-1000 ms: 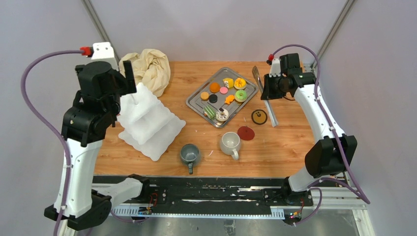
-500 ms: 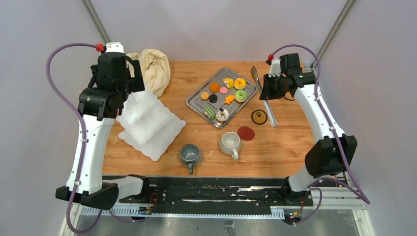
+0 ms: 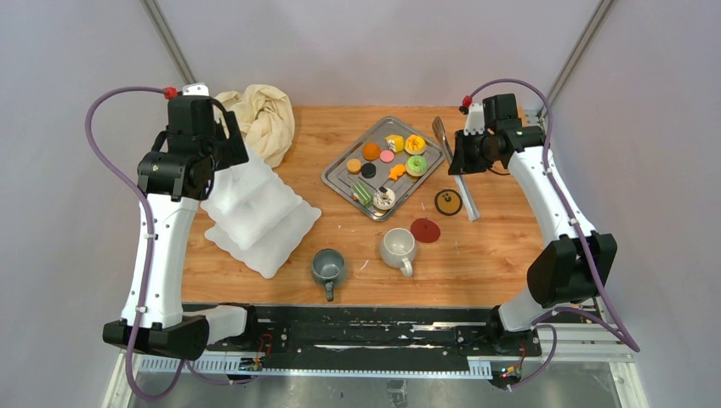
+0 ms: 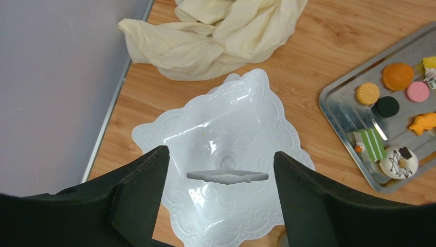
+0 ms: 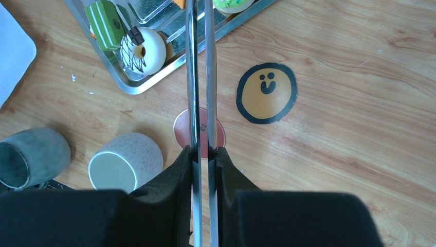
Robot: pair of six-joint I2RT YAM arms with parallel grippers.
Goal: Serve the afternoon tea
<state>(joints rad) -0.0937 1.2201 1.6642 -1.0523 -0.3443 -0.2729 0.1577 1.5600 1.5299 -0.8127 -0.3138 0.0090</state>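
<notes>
The steel tray [image 3: 340, 176] sits toward the far middle of the wooden table [image 3: 502, 255], and the pastries lie in it: a green ring doughnut [image 3: 416, 165] at its right corner, a yellow piece [image 3: 394, 142] near its far edge, an orange ball [image 3: 371, 150] and a pink disc [image 3: 387, 155] toward its centre. Left of the tray and clear of it stands the white three-tier stand [image 4: 226, 128]. The left gripper [image 4: 222, 164] hangs directly over the stand, its fingers [image 4: 144, 185] spread wide on either side of the thin top handle (a gap shows at each end of the handle, so nothing is grasped). Beyond the stand, far left of the tray, a beige cloth [image 3: 263, 115] lies crumpled. On the tray's near side stand the grey mug [image 3: 327, 266] and, to its right, the white mug [image 3: 397, 246], both apart from the tray. Just right of the tray, the right gripper [image 5: 203, 152] is clenched on a pair of steel tongs [image 5: 190, 77], whose blades are pressed nearly together and reach toward the tray's near-right rim. Below the tongs, right of the tray, lie a yellow smiley disc [image 5: 266, 93] and a red disc [image 3: 425, 229].
</notes>
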